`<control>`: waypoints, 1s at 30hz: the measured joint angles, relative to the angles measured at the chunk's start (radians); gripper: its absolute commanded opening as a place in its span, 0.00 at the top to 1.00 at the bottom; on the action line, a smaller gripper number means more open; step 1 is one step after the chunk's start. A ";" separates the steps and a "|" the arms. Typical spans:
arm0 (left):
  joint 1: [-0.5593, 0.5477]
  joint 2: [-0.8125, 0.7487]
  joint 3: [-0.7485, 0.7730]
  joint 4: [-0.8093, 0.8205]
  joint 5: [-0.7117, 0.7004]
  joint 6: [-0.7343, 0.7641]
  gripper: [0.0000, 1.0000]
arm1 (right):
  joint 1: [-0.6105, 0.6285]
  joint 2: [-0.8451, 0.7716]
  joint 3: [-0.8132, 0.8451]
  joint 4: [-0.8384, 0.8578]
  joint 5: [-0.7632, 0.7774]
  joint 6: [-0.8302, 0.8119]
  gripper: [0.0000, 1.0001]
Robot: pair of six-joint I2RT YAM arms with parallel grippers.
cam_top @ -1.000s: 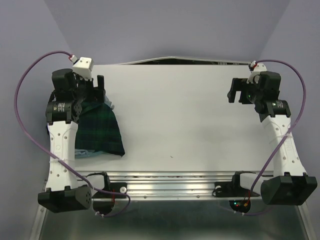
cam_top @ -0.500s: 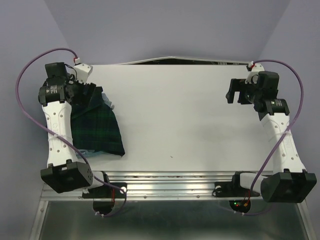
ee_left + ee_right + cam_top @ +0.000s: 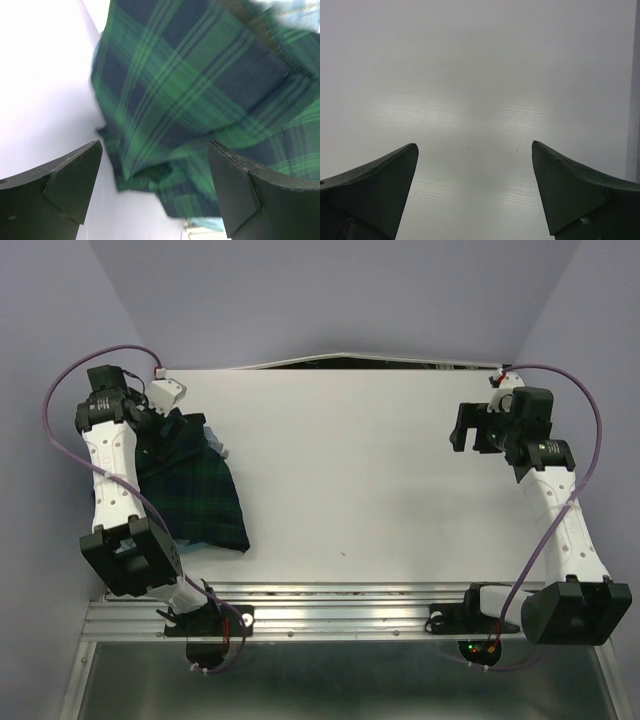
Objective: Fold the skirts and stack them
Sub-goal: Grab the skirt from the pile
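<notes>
White worktop (image 3: 380,470), lilac walls (image 3: 300,300), tartan skirt (image 3: 205,500) at the left side.
Left claw (image 3: 155,143) stands wide above the skirt; right claw (image 3: 474,144) wide over the worktop.

top: overhead, whole table (image 3: 380,480) | wrists: close, downward (left shares tartan skirt (image 3: 205,505))

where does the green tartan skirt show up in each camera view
Top external: the dark green-and-navy tartan pleated cloth skirt lies at the left of the white table, beside the left arm.
Left wrist: fills the centre and right, beyond the open left hand.
Right wrist: not in it.
Shared landmark: that white table.
</notes>
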 measured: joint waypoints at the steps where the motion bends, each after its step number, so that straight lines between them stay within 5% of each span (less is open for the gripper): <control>1: 0.000 0.013 0.000 0.000 0.026 0.007 0.01 | 0.000 0.000 0.000 0.000 0.001 0.000 0.00; 7: 0.000 0.086 0.000 0.003 0.143 0.029 0.04 | 0.000 0.000 0.000 0.000 0.008 0.000 0.00; 10: 0.000 0.109 -0.001 0.021 0.180 0.024 0.33 | 0.000 0.000 -0.002 0.001 0.013 0.000 0.00; 12: 0.000 0.119 -0.001 0.036 0.194 0.015 0.43 | 0.000 0.000 -0.003 0.000 0.014 0.000 0.00; 14: 0.000 0.127 -0.001 0.059 0.210 0.003 0.65 | 0.000 0.000 -0.005 0.000 0.016 0.000 0.00; 16: 0.000 0.129 -0.001 0.070 0.219 -0.004 1.00 | 0.000 0.000 -0.005 0.001 0.016 0.000 0.00; 24: 0.000 0.147 0.114 0.036 0.267 -0.051 1.00 | 0.000 0.000 -0.005 0.001 0.016 0.000 0.00; 30: -0.012 0.145 0.393 -0.009 0.365 -0.161 1.00 | 0.000 0.000 -0.005 0.001 0.013 0.000 0.00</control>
